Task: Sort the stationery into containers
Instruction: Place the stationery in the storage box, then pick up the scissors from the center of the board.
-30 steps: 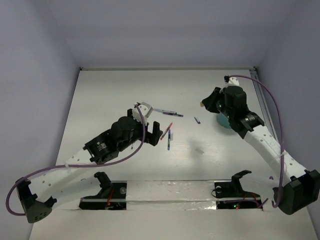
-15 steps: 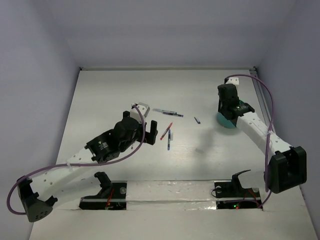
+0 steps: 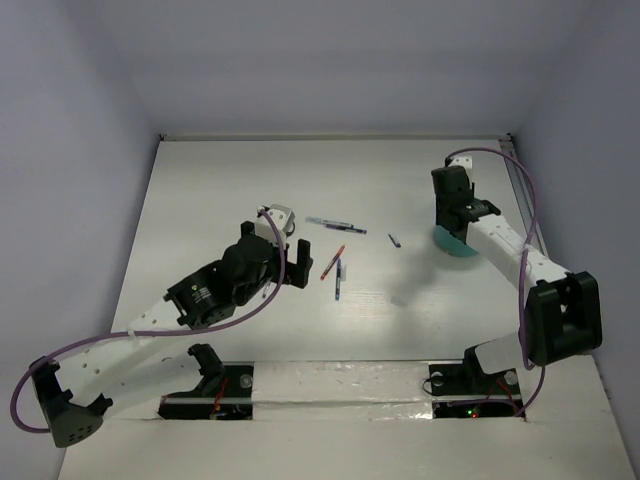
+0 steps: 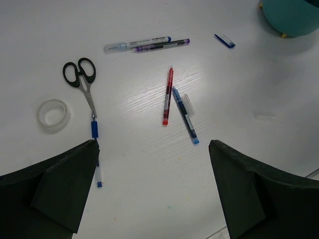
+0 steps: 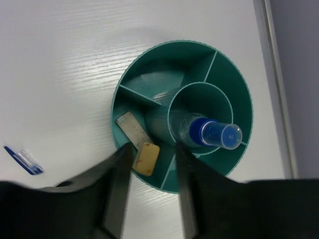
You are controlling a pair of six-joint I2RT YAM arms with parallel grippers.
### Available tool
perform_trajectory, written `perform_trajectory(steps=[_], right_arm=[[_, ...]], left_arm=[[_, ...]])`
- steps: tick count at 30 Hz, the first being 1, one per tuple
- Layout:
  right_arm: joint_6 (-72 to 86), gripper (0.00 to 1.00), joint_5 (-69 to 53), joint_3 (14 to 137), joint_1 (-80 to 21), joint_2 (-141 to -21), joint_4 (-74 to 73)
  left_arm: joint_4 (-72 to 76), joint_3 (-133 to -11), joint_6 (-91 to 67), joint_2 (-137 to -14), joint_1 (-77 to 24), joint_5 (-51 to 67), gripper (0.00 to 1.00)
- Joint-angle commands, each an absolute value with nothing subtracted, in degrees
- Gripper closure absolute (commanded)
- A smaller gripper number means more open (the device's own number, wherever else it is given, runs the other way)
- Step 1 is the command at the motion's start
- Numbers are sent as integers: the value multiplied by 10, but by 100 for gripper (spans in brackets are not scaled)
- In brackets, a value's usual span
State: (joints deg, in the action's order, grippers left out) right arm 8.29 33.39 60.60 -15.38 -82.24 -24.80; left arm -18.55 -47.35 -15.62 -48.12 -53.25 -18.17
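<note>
At the left of the table (image 3: 200,180), the left gripper (image 4: 153,149) is held above loose stationery, its fingers spread wide with nothing between them. A white ring (image 4: 53,115) is seen furthest left, with black-handled scissors (image 4: 81,79) just beside it. A red pen (image 4: 168,97) and a blue pen (image 4: 185,115) lie close together further right, then a small blue cap (image 4: 224,41). At the far right, the right gripper (image 5: 152,194) is poised over the teal tub (image 5: 149,64), fingers slightly apart and empty. A blue-capped bottle (image 5: 214,133) is stood in the centre compartment; a small yellowish block (image 5: 148,158) is lodged in an outer one.
</note>
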Motion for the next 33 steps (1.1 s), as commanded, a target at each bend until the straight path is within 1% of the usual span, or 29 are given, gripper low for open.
perform_trajectory(steps=[1,3,6,8,10,11,12,14,15,16,17,18,20,22,25,26,28,30,33], right_arm=[[78,47,347,631,-151,-810,-214],[82,38,336,635,-151,-806,-219],[91,38,313,642,-151,-792,-225],[96,38,256,646,-151,-773,-222],[113,44,193,642,-156,-759,-201],[123,46,141,642,-162,-751,-194],[136,53,116,642,-170,-750,-187],[168,64,50,642,-210,-755,-155],[177,77,39,645,-231,-772,-144],[190,82,36,658,-255,-786,-126],[192,85,33,669,-301,-802,-118],[199,88,32,682,-322,-841,-106],[207,89,14,715,-367,-881,-82],[217,88,4,745,-390,-945,-66],[210,84,4,815,-426,-1010,-62],[206,83,4,837,-433,-1052,-69],[192,76,4,902,-450,-1114,-88],[185,71,9,961,-458,-1154,-108],[171,65,24,1012,-471,-1220,-156]], left_arm=[[-175,-484,-163,-470,-533,-193,9],[-175,-484,-163,-469,-533,-193,9],[-173,-483,-165,-467,-528,-194,9],[-173,-483,-167,-466,-523,-199,9],[-172,-483,-170,-460,-516,-204,9],[-171,-483,-171,-457,-516,-207,9],[-169,-482,-172,-454,-508,-209,9],[-165,-481,-177,-442,-493,-216,9],[-163,-479,-179,-438,-488,-220,9],[-161,-478,-181,-428,-482,-221,9],[-159,-476,-184,-423,-469,-224,9],[-154,-474,-185,-412,-463,-226,10],[-151,-473,-189,-400,-453,-235,11],[-146,-469,-192,-380,-444,-243,12],[-137,-463,-197,-350,-428,-256,15],[-135,-461,-198,-345,-421,-260,15],[-129,-458,-199,-329,-414,-263,16],[-125,-455,-199,-322,-414,-264,17],[-125,-455,-199,-327,-414,-261,17]])
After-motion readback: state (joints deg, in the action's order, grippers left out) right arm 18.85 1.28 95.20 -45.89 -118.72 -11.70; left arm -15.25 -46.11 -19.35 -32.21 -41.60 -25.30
